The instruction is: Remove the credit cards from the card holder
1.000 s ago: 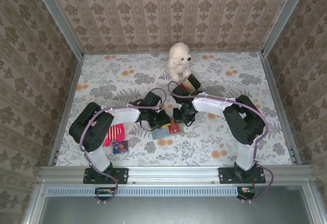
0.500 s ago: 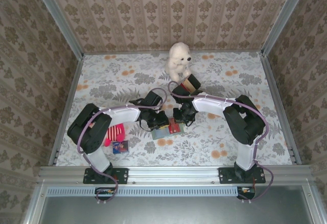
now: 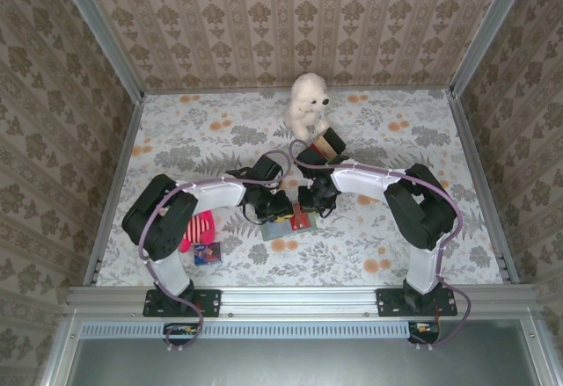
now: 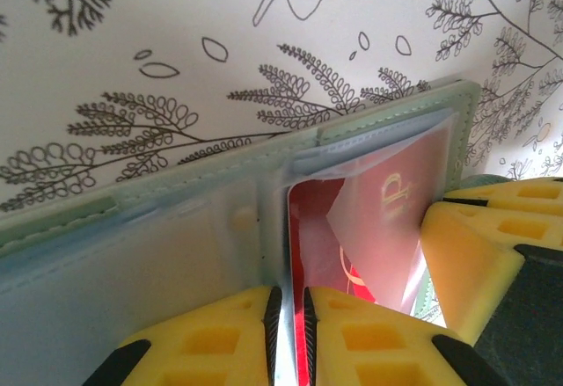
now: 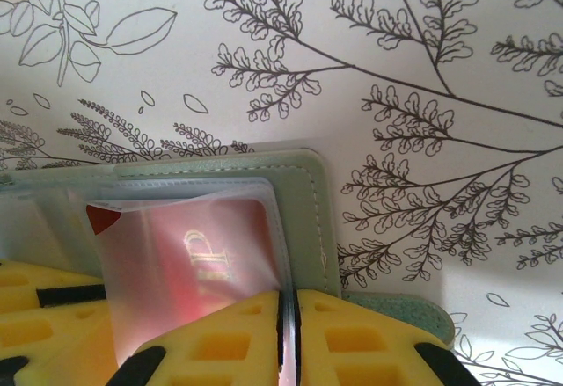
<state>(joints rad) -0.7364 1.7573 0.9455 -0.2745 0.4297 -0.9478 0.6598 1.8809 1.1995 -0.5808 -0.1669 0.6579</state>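
Although the left gripper (image 4: 288,338) has edged inward, part open astride the red credit card's edge at lower centre, the right gripper (image 5: 288,342) clamps the card holder (image 5: 303,184) pocket; card remains sleeved, extraction pending.

This is a robot test cell in a lab, dressed to look homely. An aluminium frame (image 3: 299,299) boxes in a small worktop (image 3: 413,131) covered with a flowered cloth. Damask wallpaper panels (image 3: 290,17) form the walls at 9, 12 and 3 o'clock. The left arm (image 3: 211,194) and right arm (image 3: 365,179) are bolted to the rail at 6 o'clock. A white plush toy (image 3: 308,105) sits at 12 o'clock.
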